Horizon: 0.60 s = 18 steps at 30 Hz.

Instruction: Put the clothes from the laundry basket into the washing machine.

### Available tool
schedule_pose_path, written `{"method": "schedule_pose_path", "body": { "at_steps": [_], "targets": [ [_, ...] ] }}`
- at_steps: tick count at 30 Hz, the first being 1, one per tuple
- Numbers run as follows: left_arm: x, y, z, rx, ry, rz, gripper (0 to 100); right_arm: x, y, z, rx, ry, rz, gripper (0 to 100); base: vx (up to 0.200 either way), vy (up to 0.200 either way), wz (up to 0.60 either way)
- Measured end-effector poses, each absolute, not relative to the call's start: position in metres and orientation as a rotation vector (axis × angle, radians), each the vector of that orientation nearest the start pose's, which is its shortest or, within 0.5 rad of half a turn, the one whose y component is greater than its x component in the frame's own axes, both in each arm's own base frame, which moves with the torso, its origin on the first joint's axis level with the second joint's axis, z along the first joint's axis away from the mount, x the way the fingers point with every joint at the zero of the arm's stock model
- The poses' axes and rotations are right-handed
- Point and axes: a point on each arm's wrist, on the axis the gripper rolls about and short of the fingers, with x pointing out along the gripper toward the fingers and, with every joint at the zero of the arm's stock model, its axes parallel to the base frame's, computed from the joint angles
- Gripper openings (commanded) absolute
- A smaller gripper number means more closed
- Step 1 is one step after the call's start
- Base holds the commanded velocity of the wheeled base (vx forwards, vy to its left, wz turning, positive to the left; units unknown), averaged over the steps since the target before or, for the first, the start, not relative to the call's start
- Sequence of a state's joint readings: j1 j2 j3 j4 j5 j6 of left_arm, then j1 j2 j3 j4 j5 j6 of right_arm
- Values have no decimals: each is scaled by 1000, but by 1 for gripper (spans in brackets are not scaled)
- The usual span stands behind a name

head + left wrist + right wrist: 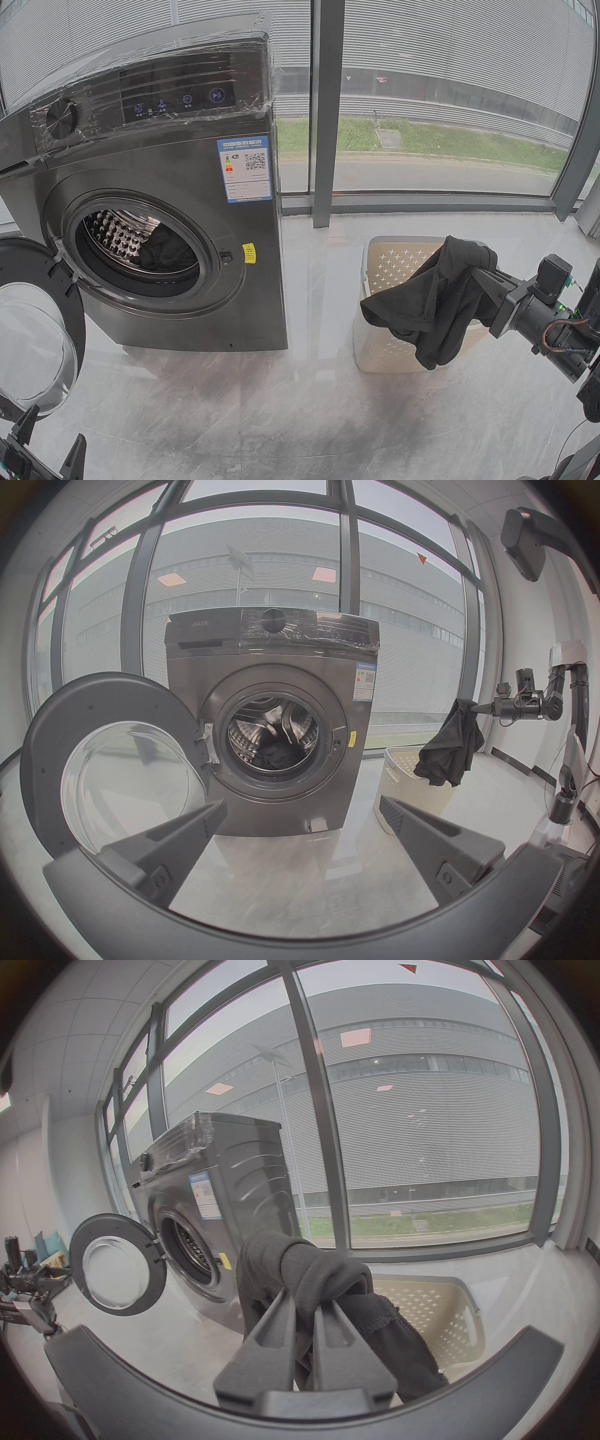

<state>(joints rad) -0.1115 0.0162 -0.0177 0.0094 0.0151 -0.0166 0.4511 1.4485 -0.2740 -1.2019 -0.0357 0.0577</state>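
Right pincer (304, 1304) clamps a black garment (431, 306) over the laundry basket (387, 265), left pincer (55, 428) gapes empty; dark cloth (164, 250) inside the washing machine (250, 300) suggests partway progress.

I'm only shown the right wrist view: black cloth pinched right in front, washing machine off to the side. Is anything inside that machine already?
Observer: Yes. The head view looks straight into the washing machine, and a dark garment lies in its drum.
Operator: And the other arm's end effector, is it holding something?
Observer: No. The left end effector sits low beside the open door, wide open, holding nothing.
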Motion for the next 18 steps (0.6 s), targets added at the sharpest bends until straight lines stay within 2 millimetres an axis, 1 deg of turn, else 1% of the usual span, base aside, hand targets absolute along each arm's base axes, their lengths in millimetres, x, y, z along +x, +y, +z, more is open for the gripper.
{"method": "schedule_pose_path", "body": {
  "at_steps": [4, 18],
  "targets": [
    [-23, 3, 80, -19, 9, -96, 100, 180, 89, 169, 65, -16, 430, 0, 0, 0, 0],
    [-23, 3, 80, -17, 10, -95, 100, 179, 92, 170, 67, -19, 449, 0, -200, 0, 0]
  ]
}}
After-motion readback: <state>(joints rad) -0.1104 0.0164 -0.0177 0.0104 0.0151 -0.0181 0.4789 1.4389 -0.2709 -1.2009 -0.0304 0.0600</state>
